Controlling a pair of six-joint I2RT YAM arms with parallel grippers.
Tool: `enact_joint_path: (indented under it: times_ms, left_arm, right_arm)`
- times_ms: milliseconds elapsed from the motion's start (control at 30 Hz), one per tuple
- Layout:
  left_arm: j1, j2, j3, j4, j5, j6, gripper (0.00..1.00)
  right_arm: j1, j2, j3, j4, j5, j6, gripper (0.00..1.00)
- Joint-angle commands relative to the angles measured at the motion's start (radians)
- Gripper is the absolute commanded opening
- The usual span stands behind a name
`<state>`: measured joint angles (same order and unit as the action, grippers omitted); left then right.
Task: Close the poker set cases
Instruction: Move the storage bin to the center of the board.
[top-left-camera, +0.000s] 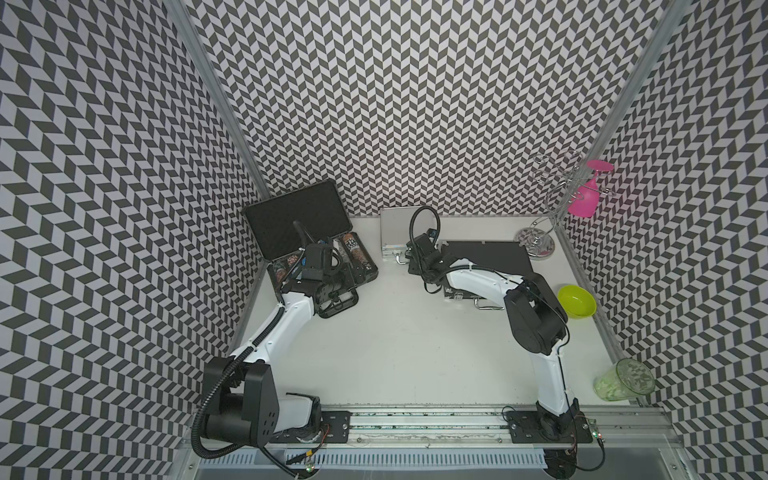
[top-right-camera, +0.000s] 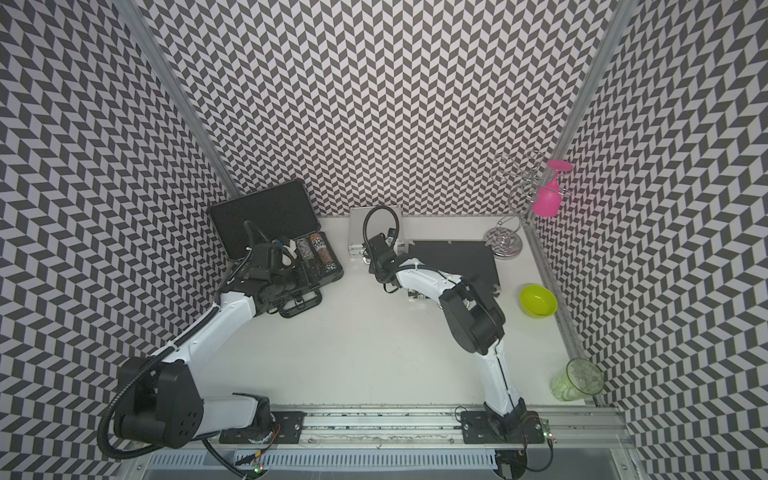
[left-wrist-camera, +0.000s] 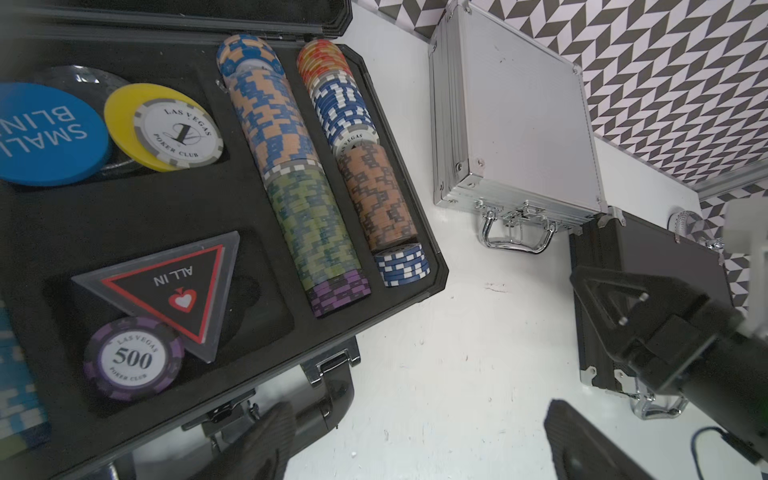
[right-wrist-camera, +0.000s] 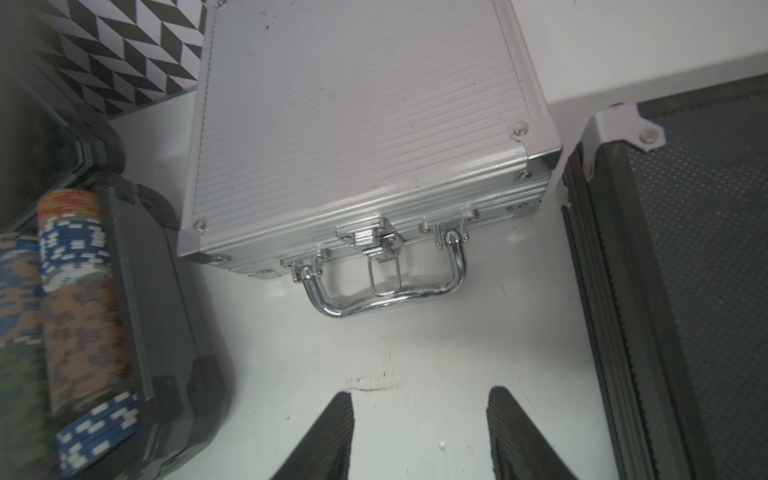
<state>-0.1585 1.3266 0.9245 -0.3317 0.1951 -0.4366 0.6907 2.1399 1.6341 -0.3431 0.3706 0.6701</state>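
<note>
The large black case (top-left-camera: 353, 270) stands open at the back left, its lid (top-left-camera: 297, 222) raised and rows of chips (left-wrist-camera: 307, 199) in the tray. The small silver case (right-wrist-camera: 365, 124) lies with its lid down at the back middle; its chrome handle (right-wrist-camera: 386, 295) faces my right gripper (right-wrist-camera: 422, 432), which is open with only bare table between its fingers. The medium black case (top-left-camera: 486, 259) lies flat with its lid down, partly under my right arm. My left gripper (left-wrist-camera: 415, 449) hangs wide open over the large case's front, one finger (left-wrist-camera: 257, 440) above its handle.
A lime green bowl (top-left-camera: 577, 301) and a green tumbler (top-left-camera: 625, 380) stand along the right edge. A wire stand (top-left-camera: 536, 243) holding a pink glass (top-left-camera: 584, 199) is at the back right. Patterned walls close in the table on three sides.
</note>
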Motion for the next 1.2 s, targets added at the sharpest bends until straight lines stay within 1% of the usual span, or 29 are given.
enact_joint_path:
  times_ms: [0,100,233,400,600,733,900,967,1033,1167]
  left_arm:
    - [0.002,-0.011,-0.007,-0.003,-0.003,0.016,0.96]
    - [0.002,-0.017,-0.009,-0.007,-0.003,0.025,0.96]
    - [0.002,-0.035,-0.018,-0.006,-0.004,0.032,0.96]
    - [0.002,-0.037,-0.026,0.0,0.007,0.033,0.96]
    - [0.002,-0.033,-0.041,0.017,0.014,0.03,0.96]
    - [0.002,-0.026,-0.044,0.023,0.021,0.027,0.96]
    - [0.002,-0.032,-0.052,0.026,0.019,0.029,0.96]
    - [0.002,-0.031,-0.055,0.029,0.019,0.029,0.96]
    - [0.002,-0.027,-0.058,0.032,0.019,0.027,0.96]
    - [0.001,-0.024,-0.06,0.037,0.023,0.025,0.96]
  right_arm:
    - [-0.002,0.044,0.045,0.033,0.081,-0.011,0.53]
    - [-0.013,0.079,0.072,0.016,0.107,0.026,0.51]
    - [-0.038,0.104,0.055,0.055,0.084,0.038,0.51]
    - [-0.062,0.135,0.058,0.106,0.042,0.01,0.51]
    - [-0.076,0.18,0.092,0.122,0.021,-0.029,0.5]
    - [-0.087,0.212,0.12,0.143,-0.026,-0.027,0.49]
    - [-0.093,0.242,0.142,0.145,-0.048,-0.016,0.49]
    - [-0.096,0.251,0.14,0.147,-0.058,-0.007,0.43]
    - [-0.1,0.258,0.136,0.15,-0.073,-0.003,0.33]
    - [-0.104,0.254,0.123,0.144,-0.138,-0.007,0.21]
